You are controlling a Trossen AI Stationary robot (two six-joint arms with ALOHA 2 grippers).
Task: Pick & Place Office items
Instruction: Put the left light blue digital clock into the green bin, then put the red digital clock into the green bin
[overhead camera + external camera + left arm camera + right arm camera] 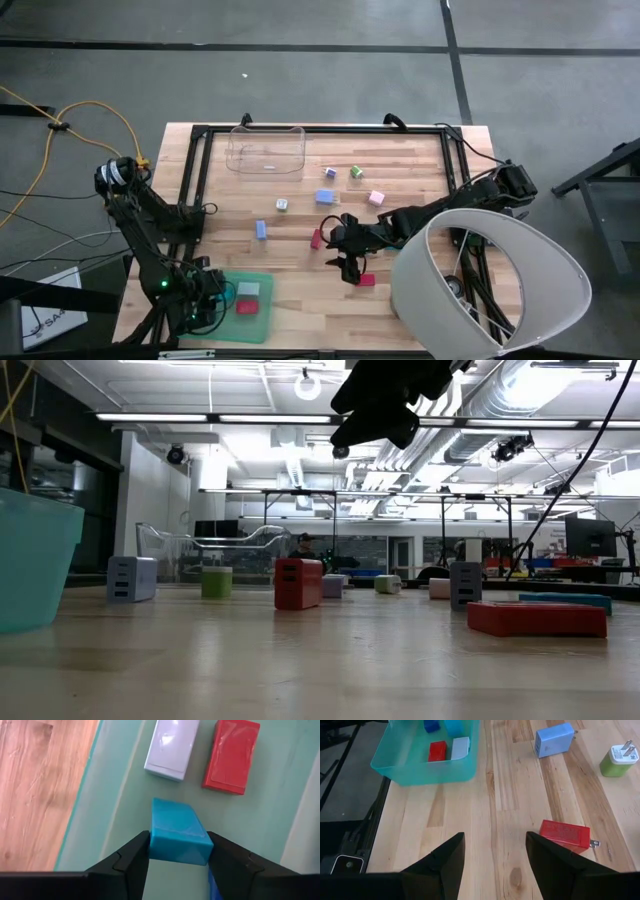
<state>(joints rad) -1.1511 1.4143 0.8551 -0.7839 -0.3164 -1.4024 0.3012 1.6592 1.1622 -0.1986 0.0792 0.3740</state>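
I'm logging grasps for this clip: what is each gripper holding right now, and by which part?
The left gripper has a light blue block between its fingers, by its two opposite sides, over the green tray. The right gripper is open, holding nothing.

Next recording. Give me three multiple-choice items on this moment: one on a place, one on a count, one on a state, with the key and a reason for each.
1. Where is the left gripper?
A. over the clear bin
B. over the teal tray
C. off the table

2. Besides the blue block between its fingers, how many items lie on the tray in the left wrist view?
A. none
B. three
C. five

3. What is in the right gripper?
A. nothing
B. a red block
C. a green block

Key: 1 B, the high view shows it at the tray. 2 B, a white block, a red block and a dark blue one. 3 A, its fingers stand apart over bare wood.
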